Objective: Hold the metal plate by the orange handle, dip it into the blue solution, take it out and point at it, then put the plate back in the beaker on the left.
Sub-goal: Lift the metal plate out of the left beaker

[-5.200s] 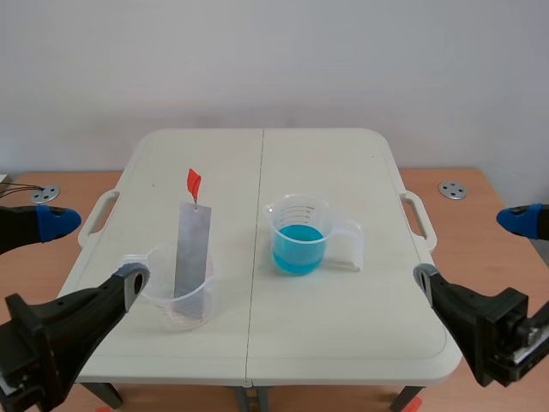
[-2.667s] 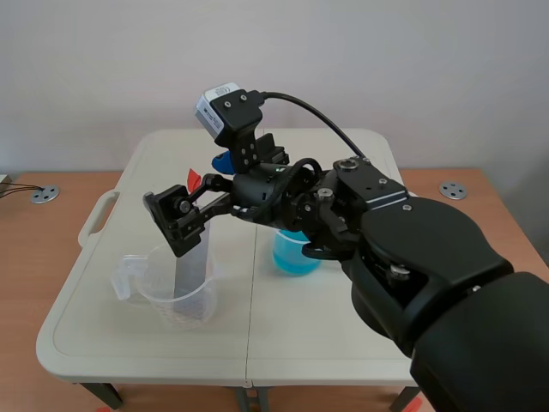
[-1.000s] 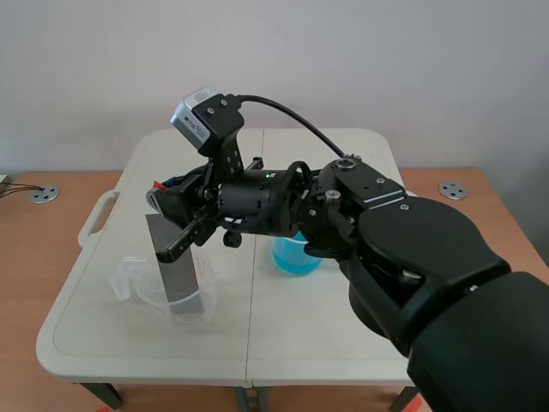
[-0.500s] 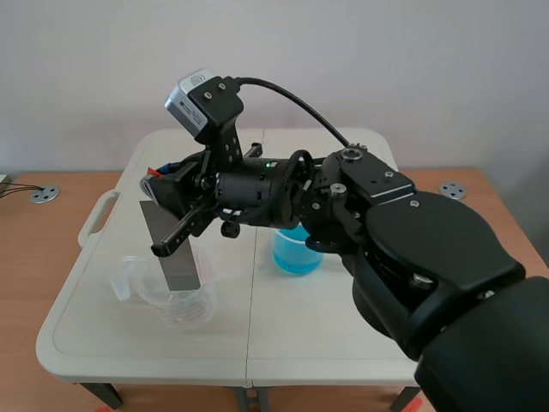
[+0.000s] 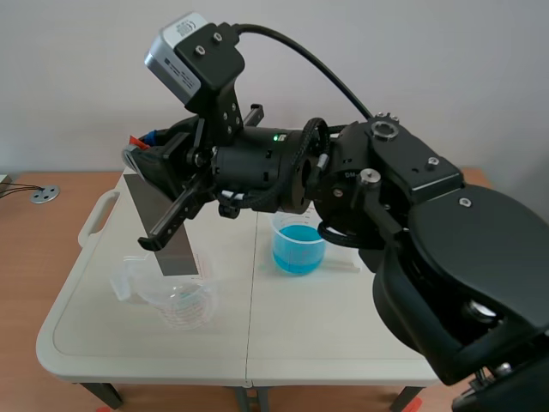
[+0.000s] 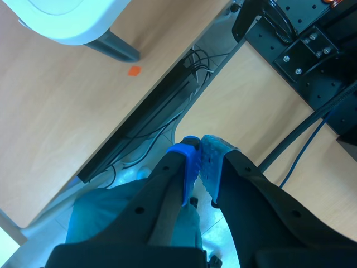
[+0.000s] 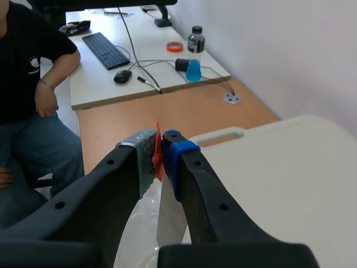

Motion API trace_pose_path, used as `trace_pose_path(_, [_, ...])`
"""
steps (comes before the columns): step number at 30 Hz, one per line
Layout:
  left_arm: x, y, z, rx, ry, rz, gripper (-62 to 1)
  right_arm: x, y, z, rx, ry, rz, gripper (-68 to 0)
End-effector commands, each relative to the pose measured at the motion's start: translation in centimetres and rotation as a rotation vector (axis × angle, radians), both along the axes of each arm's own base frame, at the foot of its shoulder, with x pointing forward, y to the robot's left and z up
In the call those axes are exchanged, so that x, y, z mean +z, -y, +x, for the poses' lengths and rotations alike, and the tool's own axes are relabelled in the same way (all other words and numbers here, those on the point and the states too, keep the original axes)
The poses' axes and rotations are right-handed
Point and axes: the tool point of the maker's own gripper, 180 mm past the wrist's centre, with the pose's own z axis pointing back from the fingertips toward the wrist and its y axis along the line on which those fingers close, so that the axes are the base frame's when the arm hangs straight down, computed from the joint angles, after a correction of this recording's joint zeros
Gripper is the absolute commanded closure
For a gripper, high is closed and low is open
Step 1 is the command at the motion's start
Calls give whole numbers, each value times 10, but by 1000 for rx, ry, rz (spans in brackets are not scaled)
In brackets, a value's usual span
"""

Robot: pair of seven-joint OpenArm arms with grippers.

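Observation:
My right gripper (image 5: 142, 154) reaches across from the right and is shut on the small orange handle (image 5: 135, 139) of the grey metal plate (image 5: 146, 199). The plate hangs tilted over the clear empty beaker (image 5: 177, 297) on the left, its lower edge about level with the rim. The beaker of blue solution (image 5: 298, 245) stands at the table's middle, behind my right arm. In the right wrist view the orange handle (image 7: 157, 159) is pinched between the pads of my right gripper (image 7: 160, 146). My left gripper (image 6: 199, 157) is shut on nothing, pointing at the floor, away from the table.
The white folding table (image 5: 343, 343) carries only the two beakers. Beyond its left end a person (image 7: 28, 72) sits by a desk (image 7: 139, 67) with a keyboard, a mouse and a bottle. Cables (image 6: 167, 128) run along a black channel under my left gripper.
My right arm has lifted the plate upward by its handle; its lower end has risen from inside the left beaker to about rim height. The beakers have not moved.

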Motion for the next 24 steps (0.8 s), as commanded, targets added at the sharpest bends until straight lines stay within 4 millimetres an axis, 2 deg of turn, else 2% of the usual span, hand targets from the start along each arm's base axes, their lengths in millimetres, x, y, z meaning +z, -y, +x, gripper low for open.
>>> trace_pose_path(1, [3,4,1,-4,8,-14,-13,15,-2,-5,22,33,30,-13])
trace_pose_path(12, [3,5,2,-4,11,-17,-13,48,3,-16,9,124,37,-13])
trace_pose_path(18, [2,4,1,-5,5,-15,-13,69,17,-12,-39,184,32,-13])
trace_pose_path(24, [3,6,1,-6,11,-22,-13,80,30,-4,-89,206,15,-13])
